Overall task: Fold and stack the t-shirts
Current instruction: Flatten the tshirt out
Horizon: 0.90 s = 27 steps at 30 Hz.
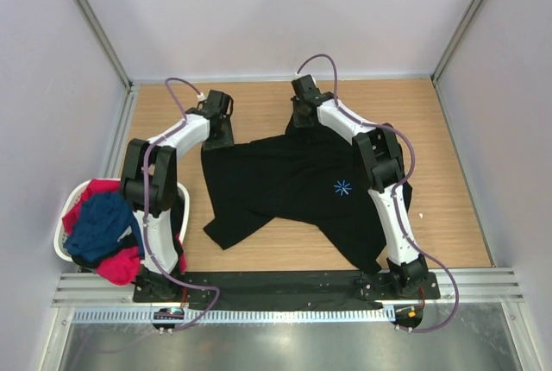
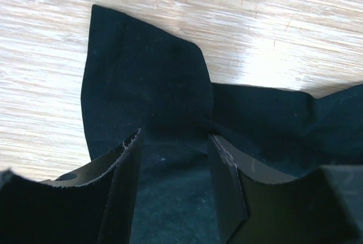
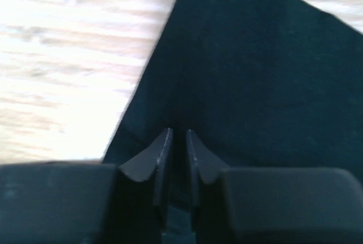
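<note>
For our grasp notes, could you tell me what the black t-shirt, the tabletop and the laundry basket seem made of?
Black t-shirt: soft matte cloth, probably cotton knit; it lies limp and creased.
Tabletop: wood or wood-look laminate; streaky grain, slight glare.
Laundry basket: white, probably plastic; smooth thin rim.

The top external camera is looking down from above and behind the arm bases [image 1: 159,285], taking in the whole bench [image 1: 448,216] from well back. The left wrist camera is riding just behind the left end effector [image 2: 173,142], facing past its fingers [image 2: 122,187] and sitting very close over a corner of the black t-shirt [image 2: 142,85]. The right wrist camera is peering past the right end effector [image 3: 178,136], even tighter and blurry. All three are sharing that shirt and the bare wood.
</note>
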Each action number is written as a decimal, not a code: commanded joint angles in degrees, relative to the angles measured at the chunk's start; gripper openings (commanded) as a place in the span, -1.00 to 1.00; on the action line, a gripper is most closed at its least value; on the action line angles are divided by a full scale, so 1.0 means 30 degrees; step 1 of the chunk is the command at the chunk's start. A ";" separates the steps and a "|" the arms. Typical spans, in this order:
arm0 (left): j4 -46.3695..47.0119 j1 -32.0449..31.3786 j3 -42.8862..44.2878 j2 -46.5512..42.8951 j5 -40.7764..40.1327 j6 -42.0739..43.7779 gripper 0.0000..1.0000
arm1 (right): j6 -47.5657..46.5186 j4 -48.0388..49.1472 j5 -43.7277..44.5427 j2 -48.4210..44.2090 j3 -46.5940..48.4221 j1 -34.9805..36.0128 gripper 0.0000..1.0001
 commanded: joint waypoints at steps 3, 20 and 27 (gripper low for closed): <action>-0.0316 -0.0434 0.0334 -0.0892 -0.0732 -0.0418 0.01 | 0.0556 0.0040 0.1715 -0.0939 0.0671 -0.1413 -0.49; 0.2374 -0.4477 -0.3530 -0.2681 0.3214 -0.1701 -0.06 | 0.4249 0.0830 0.3735 -0.2548 -0.6852 -0.7068 -0.59; 0.2614 -0.7611 -0.4354 -0.2391 0.3043 -0.2759 -0.08 | 0.3927 0.2555 0.1369 -0.5797 -0.9376 -0.8008 -0.26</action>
